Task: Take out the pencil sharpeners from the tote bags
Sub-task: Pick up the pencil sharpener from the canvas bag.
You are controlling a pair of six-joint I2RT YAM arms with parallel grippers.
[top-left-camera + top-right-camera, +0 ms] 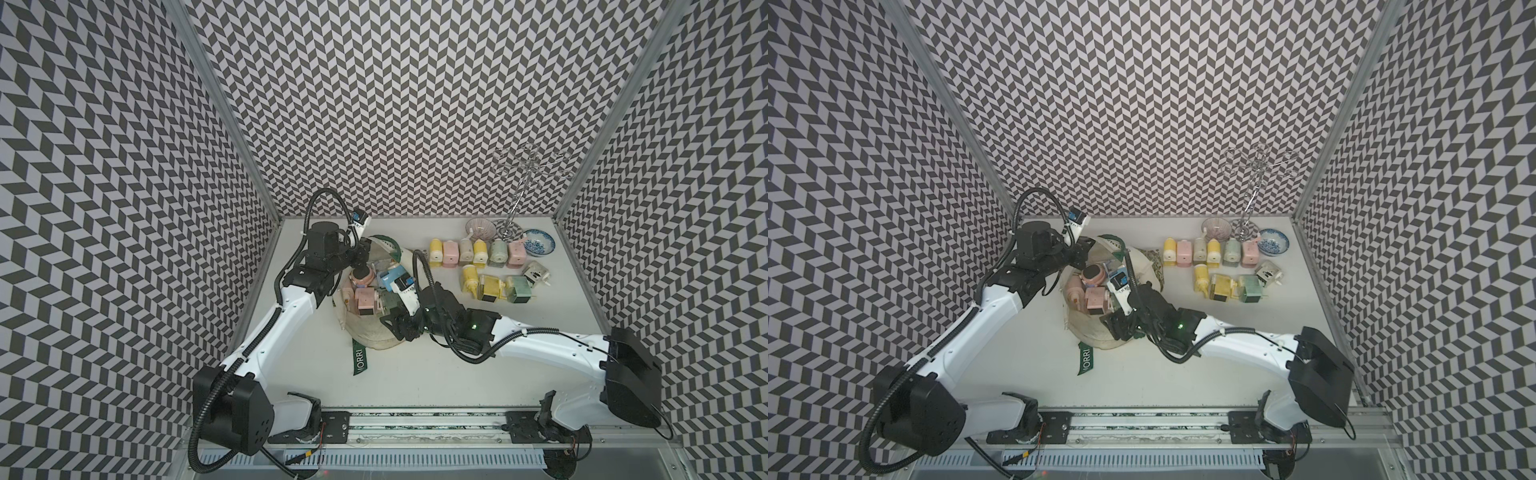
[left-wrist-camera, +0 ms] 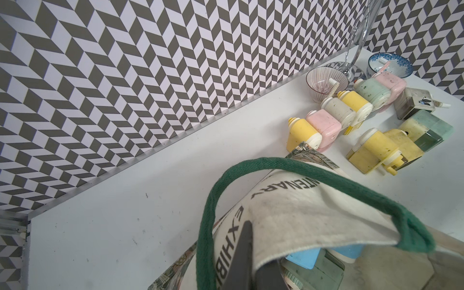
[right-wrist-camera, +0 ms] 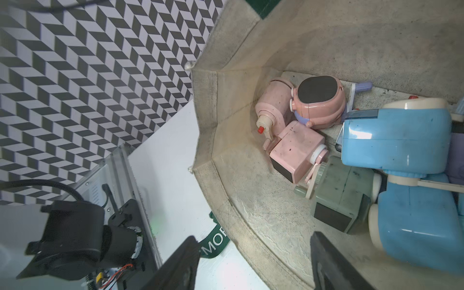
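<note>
White table: the cream tote bag lies open, holding pink, blue and green pencil sharpeners; left gripper clenched on its rim, right gripper spread, grasping nothing.

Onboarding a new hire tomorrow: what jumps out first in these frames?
The black-and-white chevron walls dominate everything. Left of centre, the cream tote bag lies open with pink, blue and green sharpeners inside; the left gripper pinches its rim while the right gripper hangs open at its mouth. Two rows of pastel sharpeners sit out at the far right.
</note>
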